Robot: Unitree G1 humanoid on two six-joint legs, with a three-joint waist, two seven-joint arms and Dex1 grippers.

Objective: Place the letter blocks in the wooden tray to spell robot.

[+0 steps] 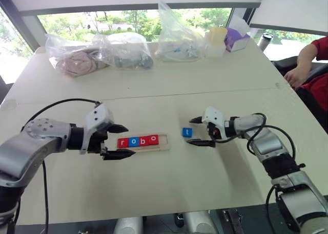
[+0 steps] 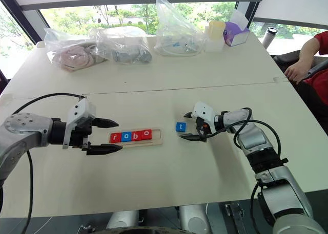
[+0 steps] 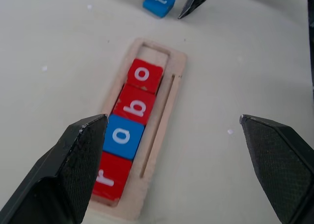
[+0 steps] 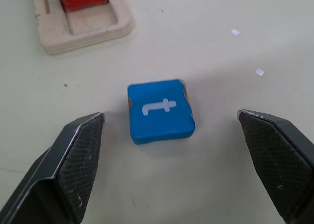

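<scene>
Pale tabletop fills the scene, with windows and greenery behind it at twelve o'clock. From the right gripper outward: its two black fingers are spread wide and hold nothing, pointing toward nine o'clock across the table. Between and just ahead of the tips lies the blue t block, flat on the table with its letter up, touching neither finger. Farther toward nine o'clock from that block sits the wooden tray, lying long across the table. In it four letter blocks stand in a row, touching one another: red r, blue o, red b and red o. One bare slot remains at the tray's end nearest the t block.

At the tray's nine o'clock end hovers the left gripper, fingers likewise spread apart and empty, one tip above the tray's far rim and the other near its front rim; whether either touches the wood cannot be told.

Along the table's far edge, around twelve o'clock, lie several clear plastic bags, a pale cup and a purple tissue box. At two o'clock a person's hand in a red sleeve rests at the table edge.
</scene>
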